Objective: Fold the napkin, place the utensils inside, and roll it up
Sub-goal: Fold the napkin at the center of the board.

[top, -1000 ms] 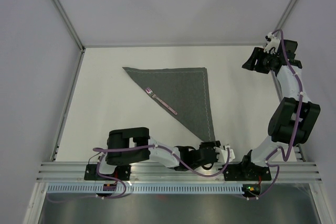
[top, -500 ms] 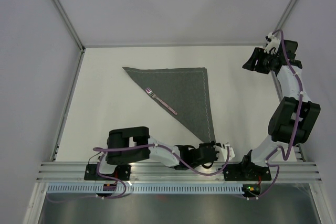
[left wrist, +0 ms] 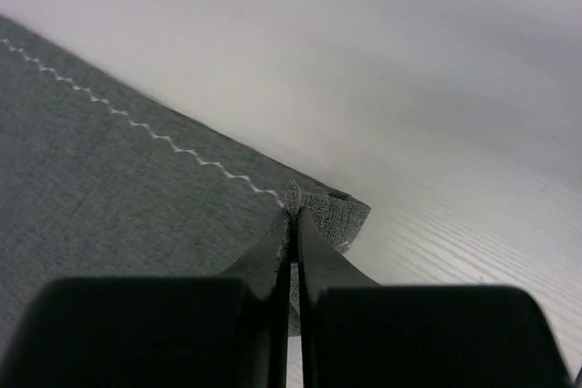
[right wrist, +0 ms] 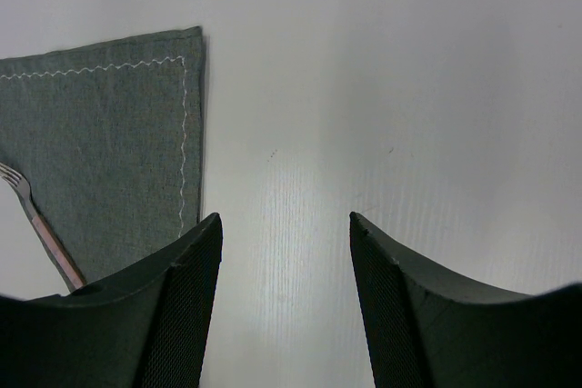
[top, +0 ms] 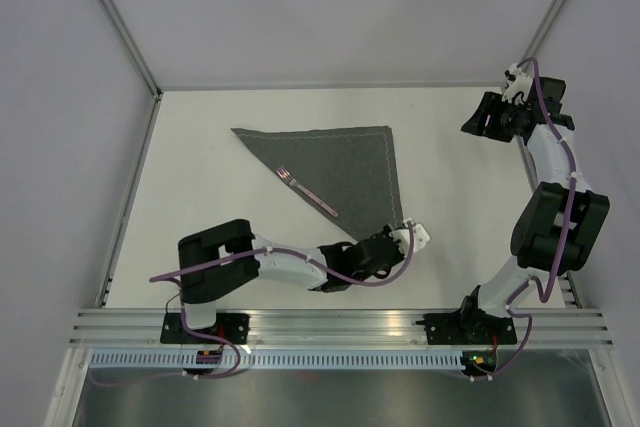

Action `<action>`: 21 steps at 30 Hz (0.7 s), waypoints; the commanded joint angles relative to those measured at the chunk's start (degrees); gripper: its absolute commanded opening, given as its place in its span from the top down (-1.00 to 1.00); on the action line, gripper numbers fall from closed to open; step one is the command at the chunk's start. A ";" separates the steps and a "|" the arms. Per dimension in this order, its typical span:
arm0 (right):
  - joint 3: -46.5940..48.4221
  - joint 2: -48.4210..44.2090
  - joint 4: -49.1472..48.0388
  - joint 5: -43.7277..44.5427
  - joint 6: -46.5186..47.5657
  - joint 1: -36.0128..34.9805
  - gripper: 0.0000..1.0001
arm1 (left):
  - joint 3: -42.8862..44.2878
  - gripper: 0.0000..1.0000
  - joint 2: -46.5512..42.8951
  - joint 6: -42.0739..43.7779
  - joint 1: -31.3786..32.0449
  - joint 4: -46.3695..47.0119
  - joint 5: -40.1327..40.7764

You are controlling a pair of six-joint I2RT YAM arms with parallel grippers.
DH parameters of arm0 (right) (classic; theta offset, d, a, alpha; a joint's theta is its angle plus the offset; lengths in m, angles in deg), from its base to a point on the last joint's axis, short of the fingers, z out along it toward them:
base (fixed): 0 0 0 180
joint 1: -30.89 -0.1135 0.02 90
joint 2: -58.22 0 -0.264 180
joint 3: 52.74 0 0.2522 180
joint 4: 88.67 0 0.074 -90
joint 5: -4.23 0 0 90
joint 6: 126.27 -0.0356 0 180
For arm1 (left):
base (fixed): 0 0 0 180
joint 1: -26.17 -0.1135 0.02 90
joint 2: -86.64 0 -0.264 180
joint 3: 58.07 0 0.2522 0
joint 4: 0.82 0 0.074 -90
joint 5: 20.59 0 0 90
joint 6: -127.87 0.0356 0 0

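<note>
The dark grey napkin (top: 345,172) lies folded into a triangle on the white table. A fork (top: 307,191) with silvery tines and a pink handle lies along its long folded edge. My left gripper (top: 400,232) is shut on the napkin's near corner (left wrist: 318,206), which curls up between the fingers (left wrist: 273,243). My right gripper (top: 478,119) is open and empty, held above the table at the far right. In the right wrist view the napkin's far right corner (right wrist: 118,134) and the fork (right wrist: 36,220) show at the left.
A metal frame rail (top: 130,182) borders the table on the left. Grey walls stand behind and beside it. The arm bases sit on a rail (top: 340,327) at the near edge.
My left gripper has moved away from the near edge toward the middle, carrying the napkin's near corner with it. The right arm has not moved.
</note>
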 commanded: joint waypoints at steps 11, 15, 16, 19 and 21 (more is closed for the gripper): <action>4.77 0.73 0.78 -1.62 -0.15 0.30 -0.28 | -4.19 0.95 -11.59 -20.72 -12.75 -1.51 0.41; 5.48 1.17 1.66 -1.63 0.37 0.22 -0.28 | -6.12 0.95 -14.14 -24.94 -17.15 -3.71 2.17; 5.57 1.17 1.83 -1.54 0.46 0.13 -0.28 | -6.39 0.95 -14.75 -26.07 -18.03 -4.41 2.35; 5.83 1.26 2.19 -1.36 0.73 -0.05 -0.28 | -6.75 0.95 -16.60 -27.57 -21.63 -6.51 2.26; 6.01 1.17 2.45 -1.27 0.82 -0.22 -0.28 | -6.40 0.95 -17.56 -27.76 -24.01 -7.31 2.00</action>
